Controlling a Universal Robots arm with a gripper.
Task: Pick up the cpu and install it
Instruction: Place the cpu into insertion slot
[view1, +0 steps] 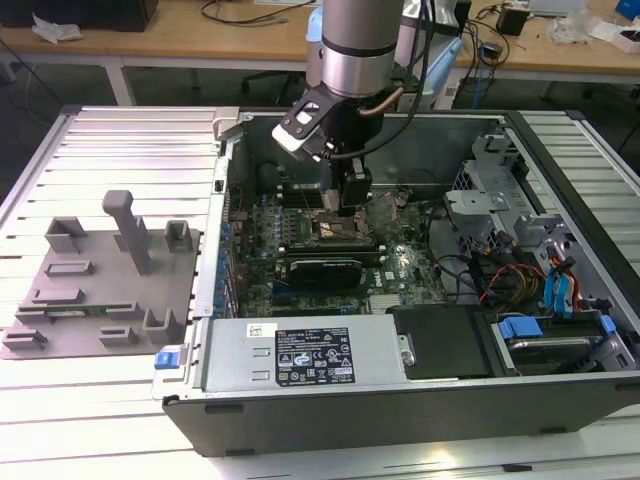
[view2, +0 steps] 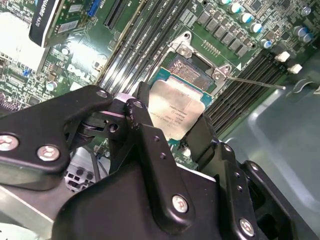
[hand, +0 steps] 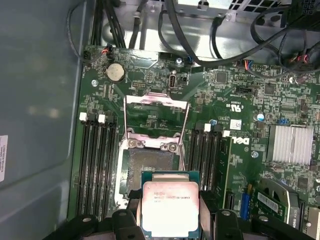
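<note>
The cpu (hand: 170, 207) is a small square chip with a pale silver top. It hangs just above the motherboard's open socket (hand: 150, 165), overlapping the socket's near edge. My gripper (hand: 171, 222) is shut on it, one black finger on each of two opposite sides. In the second wrist view the cpu (view2: 175, 107) sits tilted between the fingers (view2: 137, 107), with the socket (view2: 192, 67) just beyond. In the exterior view the gripper (view1: 350, 198) reaches down into the open computer case (view1: 400, 400), over the socket area (view1: 335, 232).
The socket's metal load frame (hand: 156, 100) stands flipped open. Memory slots (hand: 97, 160) flank the socket. A black expansion card (view1: 322, 270), a power supply (view1: 300, 355) and cables (view1: 500, 275) fill the case. A grey fixture plate (view1: 100, 290) with posts lies at the exterior view's left.
</note>
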